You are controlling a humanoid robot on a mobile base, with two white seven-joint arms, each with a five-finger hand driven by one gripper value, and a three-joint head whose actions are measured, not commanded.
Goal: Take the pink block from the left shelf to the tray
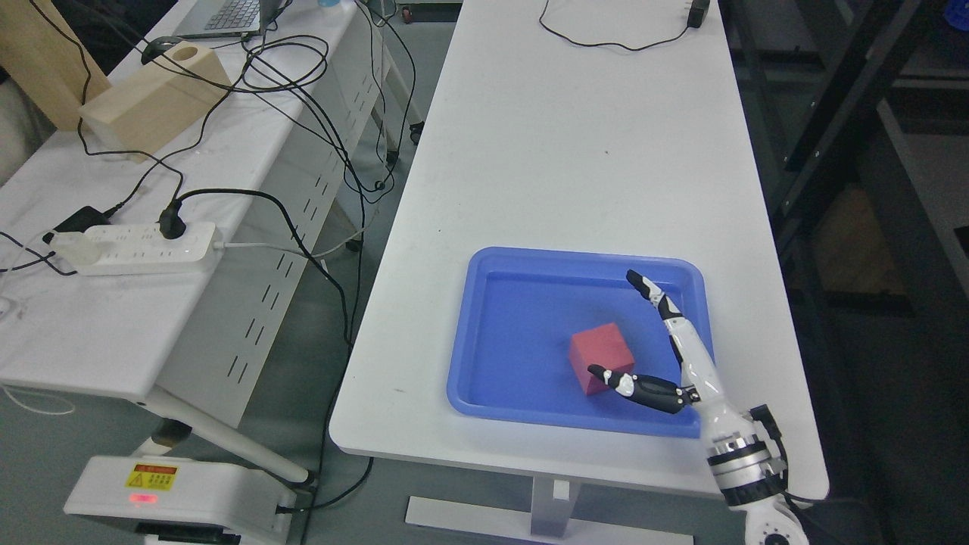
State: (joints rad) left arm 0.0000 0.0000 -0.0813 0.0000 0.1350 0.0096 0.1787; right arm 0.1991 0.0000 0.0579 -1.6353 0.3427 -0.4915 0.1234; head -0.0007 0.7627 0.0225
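Grey floor (333, 378) is seen btwn two white tables: main table (575, 151) centre, side table (91, 325) at left w/ power strip (144, 246), tangled cables (303, 98), laptop (227, 15) at far edge.

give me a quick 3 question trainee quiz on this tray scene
1. True or false: the pink block lies inside the blue tray.
2. Which robot hand is in view? A) left B) right C) both
3. Fill in: the fingers of the right robot hand are ____ and hold nothing.

Key:
1. True. The block sits on the tray floor, right of its middle.
2. B. The arm comes in from the lower right; no left arm shows.
3. Open. The thumb lies by the block's near corner, and the other fingers point away over the tray's right side.
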